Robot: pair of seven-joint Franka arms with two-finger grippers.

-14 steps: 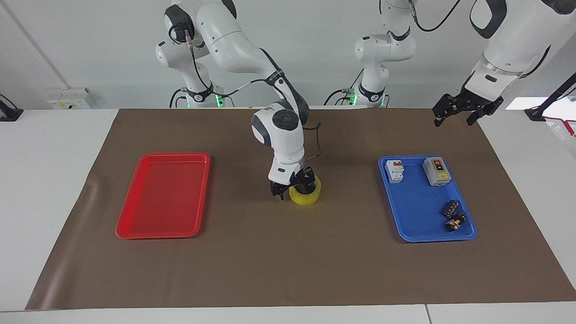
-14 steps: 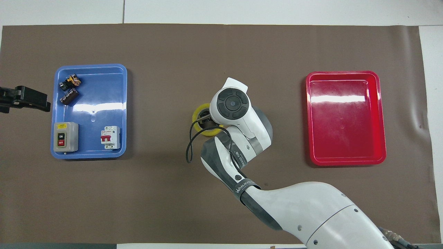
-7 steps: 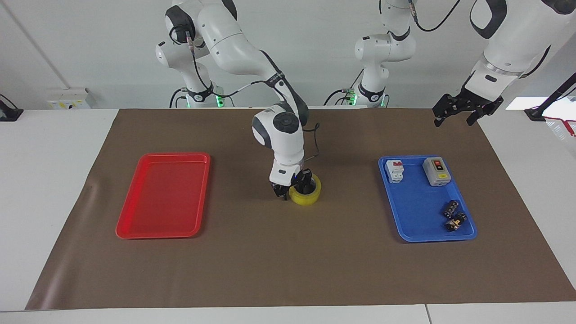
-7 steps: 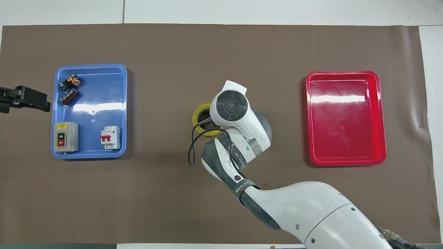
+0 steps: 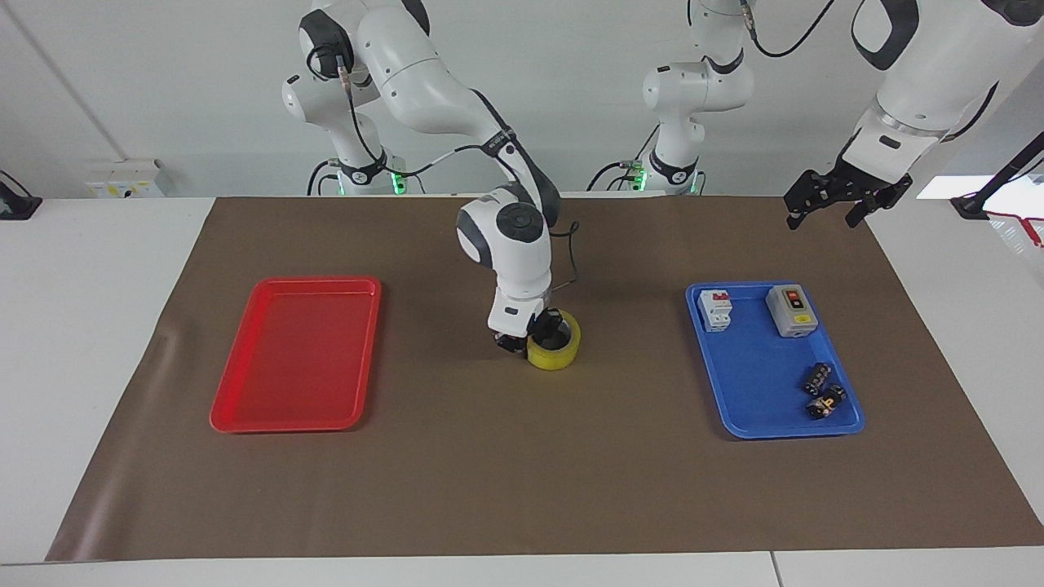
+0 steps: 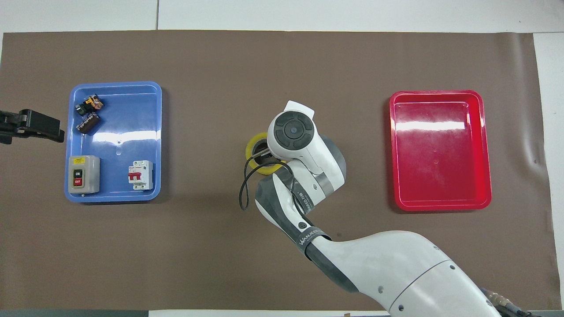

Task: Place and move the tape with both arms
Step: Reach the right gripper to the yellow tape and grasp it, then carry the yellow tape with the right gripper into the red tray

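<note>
The tape (image 5: 555,350) sits on the brown mat in the middle of the desk (image 5: 98,244), between the two trays and well apart from both. My right tool (image 5: 532,336) is down on it, one finger inside the core hole and the other outside the wall on the side toward the right arm's end, so the tool is clenched on the tape through its rim. I judge that pinching the wall this way suits a hollow roll: the fingers need not span the whole width, and the ring cannot roll out. From overhead the right arm's wrist covers most of the roll, and only a yellow crescent (image 6: 254,152) shows beside it. I cannot tell whether the roll rests flat on the mat or has just left it.

The red tray (image 5: 245,408) lies toward the right arm's end and holds nothing. I take it for the likely place to set the roll, and the mat between it and the roll carries nothing that would block a low carry. The blue tray (image 5: 738,424) lies toward the left arm's end with a circuit breaker (image 5: 717,310), a grey switch box (image 5: 791,310) and two small dark parts (image 5: 822,391) in it.

My left tool (image 5: 844,200) waits in the air over the mat's edge by the blue tray, fingers spread and holding nothing. A loop of cable (image 6: 246,185) hangs from the right wrist close by the roll. I would watch it on the lift.
</note>
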